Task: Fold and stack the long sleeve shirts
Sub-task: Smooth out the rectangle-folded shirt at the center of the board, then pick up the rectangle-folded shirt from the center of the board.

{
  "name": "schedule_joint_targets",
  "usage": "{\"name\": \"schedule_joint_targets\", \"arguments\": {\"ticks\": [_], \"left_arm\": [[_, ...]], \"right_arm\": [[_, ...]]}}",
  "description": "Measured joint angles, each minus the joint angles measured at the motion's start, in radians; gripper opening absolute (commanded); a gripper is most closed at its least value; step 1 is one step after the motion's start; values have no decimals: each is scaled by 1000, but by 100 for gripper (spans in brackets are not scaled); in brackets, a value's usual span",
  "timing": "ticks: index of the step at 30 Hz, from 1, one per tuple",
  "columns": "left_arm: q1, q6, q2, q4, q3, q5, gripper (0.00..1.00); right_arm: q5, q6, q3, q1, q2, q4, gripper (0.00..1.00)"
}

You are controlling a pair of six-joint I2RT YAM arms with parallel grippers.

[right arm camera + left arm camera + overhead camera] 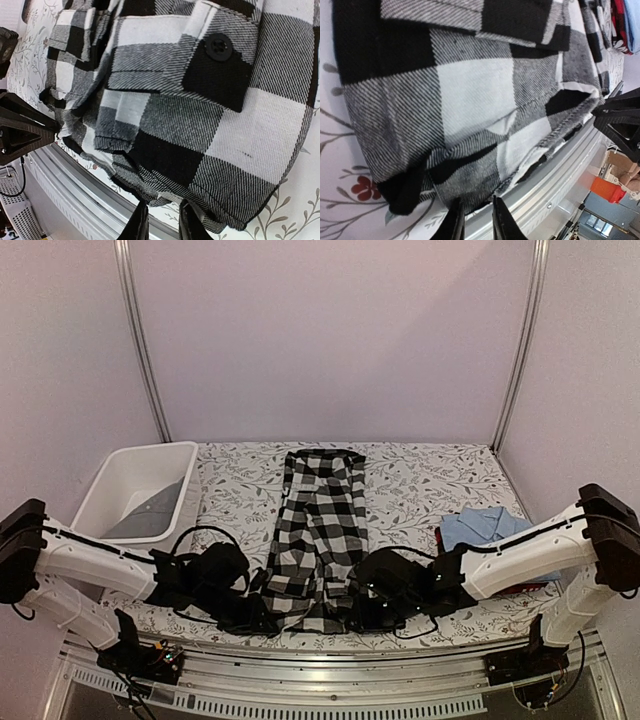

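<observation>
The one container is a white tub (pixel 122 478), well apart from the left claw (pixel 476 221) on its outer side, toward the back of the counter (pixel 430 480). Something flat and grey (pixel 150 520) lies in its bottom; what it is cannot be made out.

The checked shirt (pixel 322 540) lies on the counter as a long narrow strip. Its near end sits between the two claws and the rest runs straight away from them toward the back wall. Outward of the right claw (pixel 161 221), the light blue shirt (pixel 482 528) lies partly under that arm.

Only the top view shows the tub and the strip's whole length, but there dark wrist housings hide both claws. The left wrist view shows its fingers (pixel 455 222) part open with a clear gap between them. Their tips reach the shirt's near hem, just ahead of the metal rail (pixel 555 192). Whether they pinch cloth I cannot tell. Far across from that claw, this view also catches a bit of the red-and-black shirt (pixel 620 17).

The right wrist view gives the same near hem from the other side, with a buttoned cuff and its black button (pixel 218 47) ahead of the claw. Its fingers (pixel 139 222) stand part open at the hem, and I cannot tell their grip either.
</observation>
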Motion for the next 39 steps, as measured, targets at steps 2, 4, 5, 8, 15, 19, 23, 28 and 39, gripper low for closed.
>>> {"name": "schedule_joint_targets", "arguments": {"ticks": [2,4,5,8,15,19,23,28,39], "left_arm": [[-5,0,-34,-45,12,-1,23],[-8,4,-90,-99,39,-7,27],[-10,8,-119,-123,56,-16,28],[1,29,-187,-187,109,-43,33],[219,146,-193,-251,150,-40,40],[327,234,-91,-252,171,-12,42],[362,299,11,-237,191,27,42],[368,341,94,-209,195,57,42],[369,349,180,-126,195,87,34]], "right_arm": [[2,4,-3,3,-27,-8,34],[8,7,-12,5,-86,-19,45],[18,3,-18,5,-124,-24,48],[32,5,-37,-12,-227,-27,57],[-26,-34,-148,-163,-292,39,67],[-92,-68,-225,-264,-291,105,68],[-156,-107,-246,-319,-265,173,69],[-221,-139,-247,-344,-183,265,68],[-290,-143,-244,-346,-31,423,60]]}}
